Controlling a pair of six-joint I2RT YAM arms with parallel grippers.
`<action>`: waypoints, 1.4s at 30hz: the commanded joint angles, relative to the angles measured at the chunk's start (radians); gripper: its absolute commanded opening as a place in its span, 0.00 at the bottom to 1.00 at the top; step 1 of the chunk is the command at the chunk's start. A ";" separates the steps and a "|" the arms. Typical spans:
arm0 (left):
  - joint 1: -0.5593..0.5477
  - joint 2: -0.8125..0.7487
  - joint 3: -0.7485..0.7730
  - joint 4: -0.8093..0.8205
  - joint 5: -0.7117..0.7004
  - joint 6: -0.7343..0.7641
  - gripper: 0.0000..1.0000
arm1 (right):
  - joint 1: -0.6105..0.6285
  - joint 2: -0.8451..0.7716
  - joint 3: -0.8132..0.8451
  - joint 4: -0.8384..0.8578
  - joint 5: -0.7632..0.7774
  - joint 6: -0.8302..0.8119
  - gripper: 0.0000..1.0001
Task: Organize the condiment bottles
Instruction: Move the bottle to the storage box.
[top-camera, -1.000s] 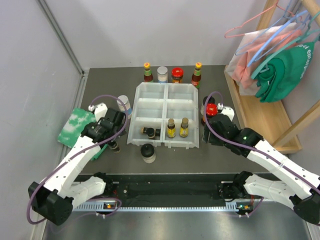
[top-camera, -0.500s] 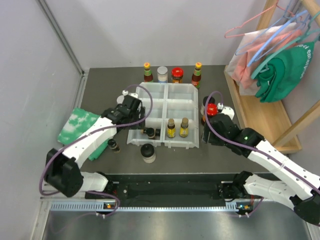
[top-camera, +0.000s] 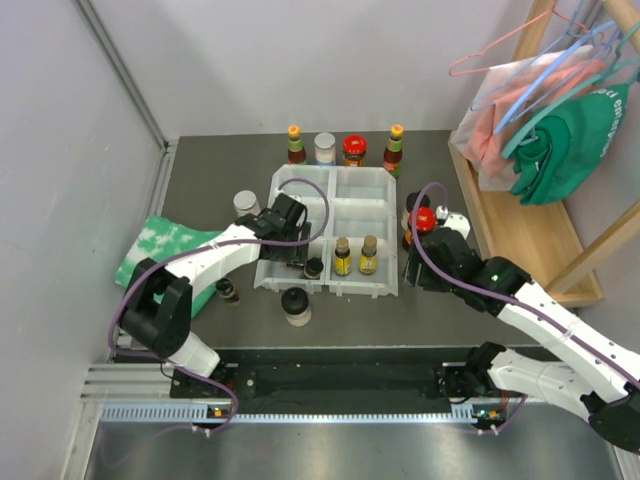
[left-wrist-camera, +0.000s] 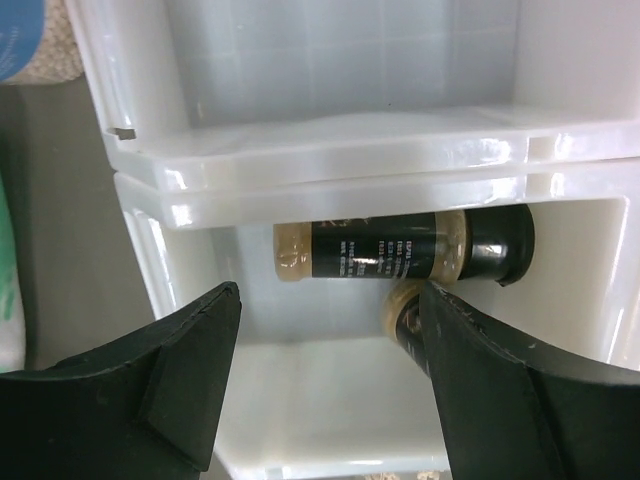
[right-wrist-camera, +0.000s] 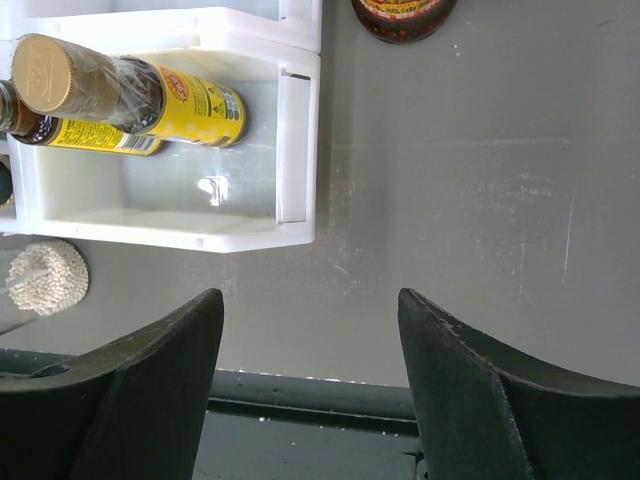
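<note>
The small black-capped bottle (left-wrist-camera: 385, 250) lies on its side mid-frame in the wrist view, in the lower-left compartment of the white tray (left-wrist-camera: 300, 150). Its long axis runs left to right, cap to the right. It is probably glass: light, rigid, slick and apt to roll, so grip across the labelled body. The left gripper (left-wrist-camera: 330, 310) hangs spread and empty above it, and the right gripper (right-wrist-camera: 310, 300) is spread over the grey table (right-wrist-camera: 450, 200)
</note>
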 joint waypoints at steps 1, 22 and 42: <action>-0.002 0.020 -0.014 0.065 0.015 -0.008 0.77 | -0.008 -0.016 0.019 0.001 -0.002 -0.004 0.70; 0.004 0.097 -0.123 0.236 0.018 -0.010 0.57 | -0.010 0.023 0.034 -0.016 0.005 -0.003 0.70; 0.003 -0.109 -0.074 0.191 -0.037 0.010 0.00 | -0.010 0.089 0.080 -0.042 0.028 0.019 0.70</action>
